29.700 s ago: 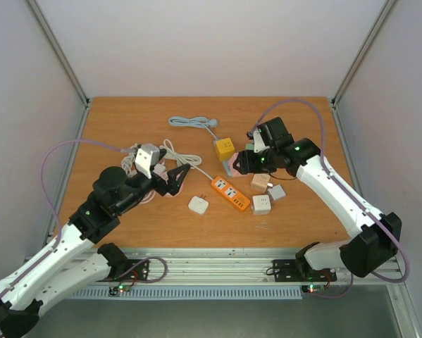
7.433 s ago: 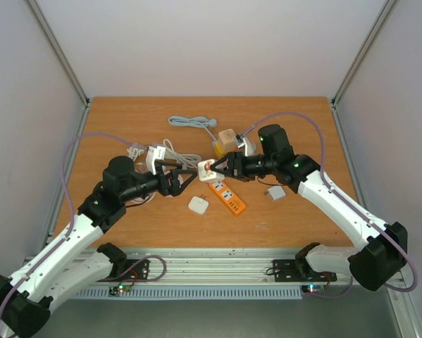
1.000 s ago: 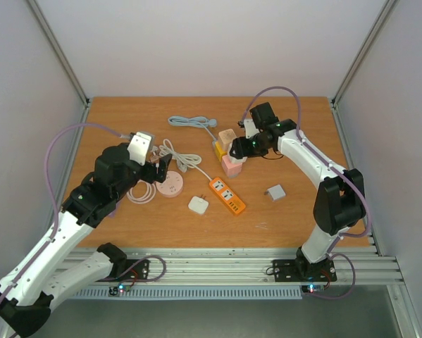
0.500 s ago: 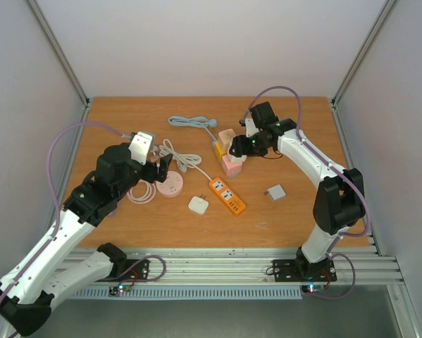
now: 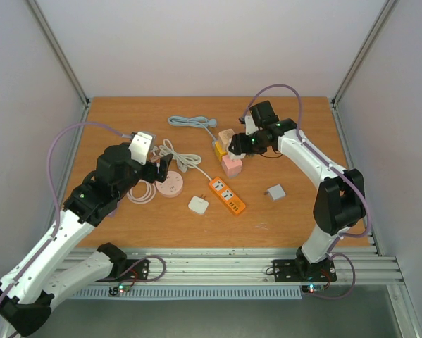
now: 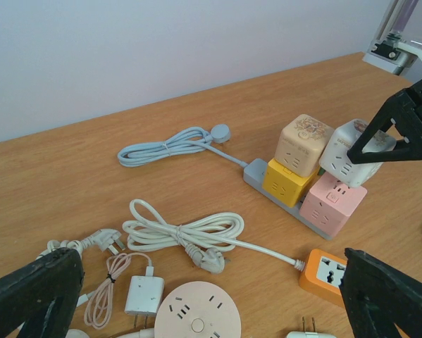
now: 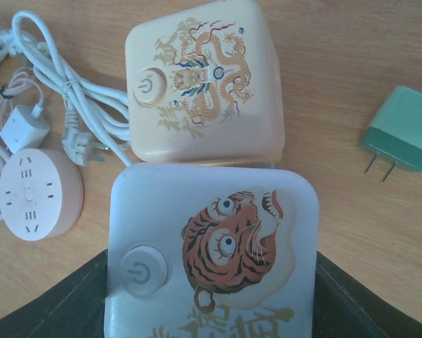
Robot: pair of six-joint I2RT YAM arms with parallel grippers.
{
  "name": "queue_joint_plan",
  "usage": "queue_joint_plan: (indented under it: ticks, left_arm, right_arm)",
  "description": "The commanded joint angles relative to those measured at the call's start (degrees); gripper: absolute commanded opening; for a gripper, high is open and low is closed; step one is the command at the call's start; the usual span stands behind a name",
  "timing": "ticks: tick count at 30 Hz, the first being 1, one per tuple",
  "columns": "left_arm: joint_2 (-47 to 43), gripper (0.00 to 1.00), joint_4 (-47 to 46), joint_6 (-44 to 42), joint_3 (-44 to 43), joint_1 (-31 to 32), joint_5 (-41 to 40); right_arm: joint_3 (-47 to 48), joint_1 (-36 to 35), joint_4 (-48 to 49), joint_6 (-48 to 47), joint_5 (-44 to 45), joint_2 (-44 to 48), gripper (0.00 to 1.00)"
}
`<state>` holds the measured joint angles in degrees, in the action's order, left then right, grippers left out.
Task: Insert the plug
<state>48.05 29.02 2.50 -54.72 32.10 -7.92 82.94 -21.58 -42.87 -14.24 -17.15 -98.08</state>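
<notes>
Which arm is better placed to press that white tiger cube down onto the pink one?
Right. The right gripper has its jaws around the white tiger cube, atop the pink cube. The left gripper, jaws open and empty, hangs by the round socket.

The white cube plug (image 7: 211, 260), with a tiger picture and a round button on its face, sits slightly tilted on the pink cube (image 6: 330, 204) at the grey power strip's (image 6: 256, 171) far-from-cord end, beside a cream cube (image 6: 303, 144) stacked on a yellow cube (image 6: 288, 184).
</notes>
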Motion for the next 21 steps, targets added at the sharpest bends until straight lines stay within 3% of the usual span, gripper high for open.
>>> queue_joint_plan:
  ticks: [1,21]
  left_arm:
    - [0.2,0.99,-2.5,-0.7,0.4,-0.3,0.3]
    - [0.6,0.99,-2.3,-0.7,0.4,-0.4,0.3]
  right_arm:
    - [-0.2,0.1,0.6,-1.7,2.0,-0.9,0.37]
    - [0.4,0.2,-2.8,-3.7,-0.2,1.4,0.37]
